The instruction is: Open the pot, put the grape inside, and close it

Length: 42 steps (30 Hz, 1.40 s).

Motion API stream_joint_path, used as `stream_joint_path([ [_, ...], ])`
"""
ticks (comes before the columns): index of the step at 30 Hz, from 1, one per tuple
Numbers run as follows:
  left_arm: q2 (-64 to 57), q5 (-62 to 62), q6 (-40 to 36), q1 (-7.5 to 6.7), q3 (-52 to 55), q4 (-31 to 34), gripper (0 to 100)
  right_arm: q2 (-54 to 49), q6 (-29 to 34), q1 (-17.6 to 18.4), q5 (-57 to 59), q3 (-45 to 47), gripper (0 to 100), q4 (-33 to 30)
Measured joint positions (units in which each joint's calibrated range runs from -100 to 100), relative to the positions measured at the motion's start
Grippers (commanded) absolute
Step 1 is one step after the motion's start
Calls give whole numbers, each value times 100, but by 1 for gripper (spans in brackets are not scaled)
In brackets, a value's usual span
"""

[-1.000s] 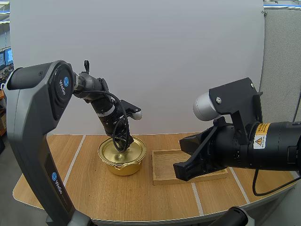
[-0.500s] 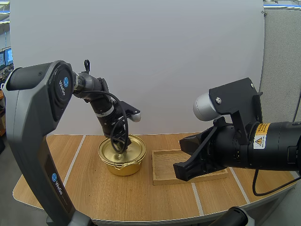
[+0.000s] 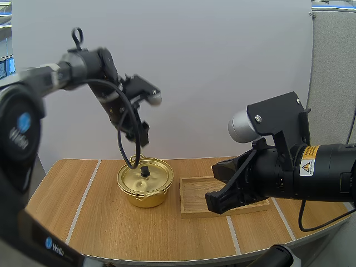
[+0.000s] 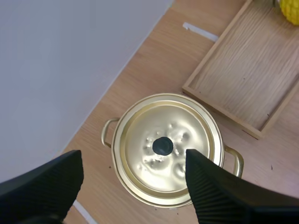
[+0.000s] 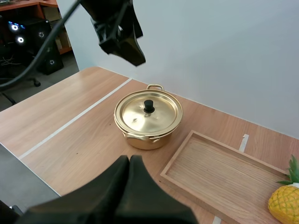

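Note:
The golden pot (image 3: 146, 186) stands on the table with its lid (image 4: 163, 149) on, the black knob (image 4: 163, 146) upright in the middle. My left gripper (image 4: 133, 157) hangs well above the pot, fingers (image 4: 210, 191) spread wide with nothing between them. The high view has that left gripper (image 3: 139, 132) above the knob (image 3: 144, 171). In the right wrist view the pot (image 5: 148, 116) sits beyond my right gripper (image 5: 130, 161), whose fingers lie together as one dark wedge. My right gripper (image 3: 218, 194) hovers over the near side of the tray.
A wooden tray (image 3: 192, 207) lies just right of the pot, its floor (image 5: 224, 172) bare except at the far end. A yellow toy pineapple (image 5: 284, 201) stands at the tray's (image 4: 243, 79) far end. Bare tabletop (image 3: 100, 222) lies left of the pot and in front of it.
My left gripper has let go of the lid's knob, opened wide and risen well above the pot. The lid stays on the pot. The right arm has not moved.

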Motion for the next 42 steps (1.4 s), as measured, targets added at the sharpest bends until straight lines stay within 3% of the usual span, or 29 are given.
stream_joint_path([
  [10, -2454, 294, -149, 0, -253, 0, 100, -166, 0, 0, 0, 0, 0, 0],
  [17, -3718, 344, -650, 0, -253, 0, 100, -183, 0, -25, 0, 0, 0, 0],
  [30, -5470, 361, -1517, 0, 220, -11, 98, -530, 0, -586, 0, 0, 0, 0],
  [34, -5886, 386, -1606, 0, 667, -24, 46, -707, 0, -739, -36, 0, 0, 0],
  [37, -6016, 412, -1629, 0, 775, -24, 0, -734, 0, -801, -59, 0, 0, 0],
  [42, -6528, 420, -1670, 0, 1188, -38, 0, -733, 0, -922, -59, 0, 0, 0],
])
